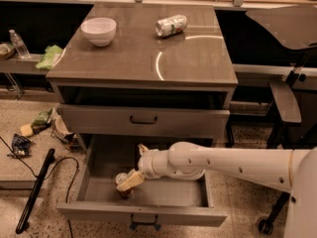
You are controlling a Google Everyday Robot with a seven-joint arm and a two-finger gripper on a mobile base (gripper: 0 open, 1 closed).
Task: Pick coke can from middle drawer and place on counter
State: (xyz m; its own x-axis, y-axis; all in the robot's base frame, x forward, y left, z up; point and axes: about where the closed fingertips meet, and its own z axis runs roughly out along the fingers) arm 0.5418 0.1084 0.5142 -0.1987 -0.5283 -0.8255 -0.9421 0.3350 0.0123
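Observation:
The coke can (121, 181) stands upright at the front left of the open middle drawer (163, 213), its silver top showing. My gripper (132, 166) reaches into the drawer from the right on a white arm. Its fingers are spread open. The lower finger (130, 180) lies across the can's right side and hides part of its body. The upper finger (142, 148) points toward the drawer's back. The counter (143, 58) is the glossy top of the cabinet above, with a curved light streak.
A white bowl (98, 30) and a pale can lying on its side (171, 25) are on the counter. A shut drawer with a black handle (143, 119) sits above the open one. Clutter, a cable and a black bar (34, 190) lie on the floor at left. A chair (285, 100) stands at right.

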